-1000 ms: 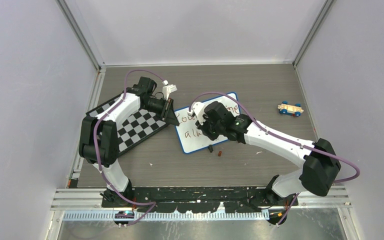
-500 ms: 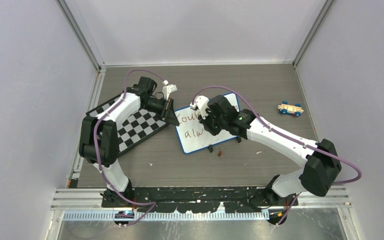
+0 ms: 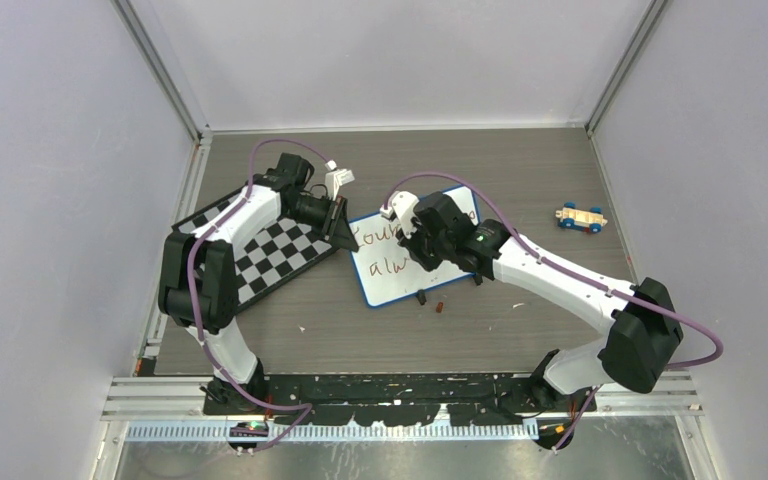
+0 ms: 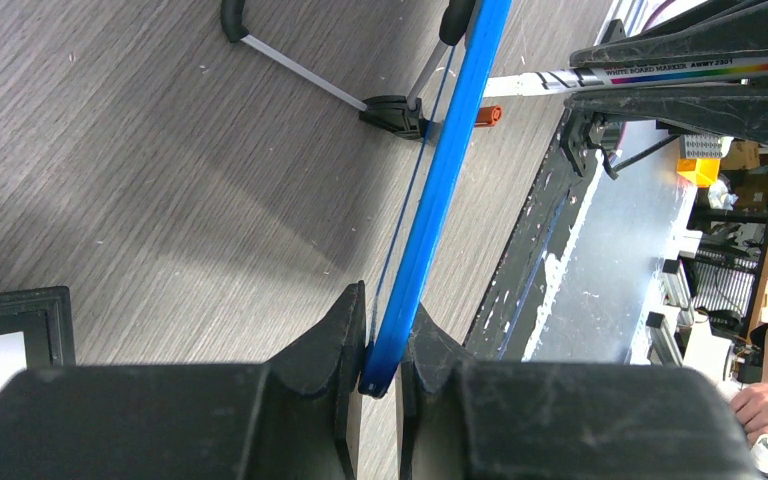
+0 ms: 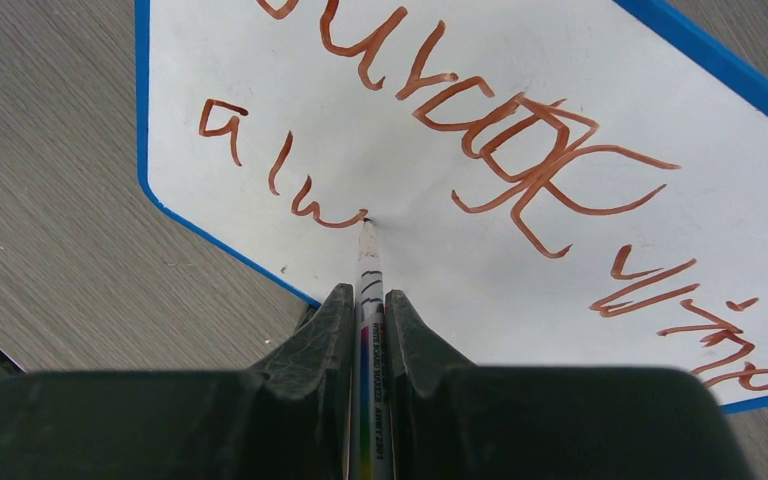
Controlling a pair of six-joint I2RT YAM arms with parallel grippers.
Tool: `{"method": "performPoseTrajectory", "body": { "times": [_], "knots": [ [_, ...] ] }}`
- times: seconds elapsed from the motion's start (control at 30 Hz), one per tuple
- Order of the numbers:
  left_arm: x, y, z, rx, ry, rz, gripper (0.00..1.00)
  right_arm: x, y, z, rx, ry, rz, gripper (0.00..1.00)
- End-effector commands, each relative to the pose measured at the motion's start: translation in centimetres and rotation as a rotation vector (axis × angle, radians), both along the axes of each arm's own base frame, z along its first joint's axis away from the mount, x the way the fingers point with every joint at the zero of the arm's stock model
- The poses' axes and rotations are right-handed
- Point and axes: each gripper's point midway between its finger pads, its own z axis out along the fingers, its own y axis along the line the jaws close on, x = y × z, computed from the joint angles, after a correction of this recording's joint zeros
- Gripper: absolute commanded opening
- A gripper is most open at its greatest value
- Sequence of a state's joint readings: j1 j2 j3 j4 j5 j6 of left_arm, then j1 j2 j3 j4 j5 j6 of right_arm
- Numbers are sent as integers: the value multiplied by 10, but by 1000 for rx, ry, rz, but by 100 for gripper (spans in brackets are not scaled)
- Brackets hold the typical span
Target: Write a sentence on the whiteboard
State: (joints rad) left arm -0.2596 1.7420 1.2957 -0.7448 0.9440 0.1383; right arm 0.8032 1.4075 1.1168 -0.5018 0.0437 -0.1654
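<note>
Whiteboard (image 3: 392, 288) sits mid-table. Left gripper (image 4: 381, 350) pinches its blue corner at ten o'clock so it cannot slide. Right gripper (image 5: 368, 310) squeezes the marker (image 5: 367, 255), tip touching the sentence's (image 5: 480, 130) second line.

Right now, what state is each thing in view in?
whiteboard, held by its blue edge
sentence, unfinished; second line reads "alw"
marker, uncapped, tip on the whiteboard
left gripper, shut on whiteboard
right gripper, shut on marker
chessboard, lying flat, left of the whiteboard
toy car, untouched, apart at the right
</note>
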Motion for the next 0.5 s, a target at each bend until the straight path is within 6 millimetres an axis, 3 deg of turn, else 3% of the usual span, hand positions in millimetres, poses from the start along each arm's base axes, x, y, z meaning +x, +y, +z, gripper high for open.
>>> {"method": "performPoseTrajectory", "body": {
  "times": [0.0, 0.47],
  "knots": [
    [6, -1, 0, 20, -26, 4, 0, 20, 10, 22, 61, -73, -42, 0],
    [6, 0, -1, 22, -27, 3, 0, 9, 19, 11, 95, -17, -11, 0]
  ]
}}
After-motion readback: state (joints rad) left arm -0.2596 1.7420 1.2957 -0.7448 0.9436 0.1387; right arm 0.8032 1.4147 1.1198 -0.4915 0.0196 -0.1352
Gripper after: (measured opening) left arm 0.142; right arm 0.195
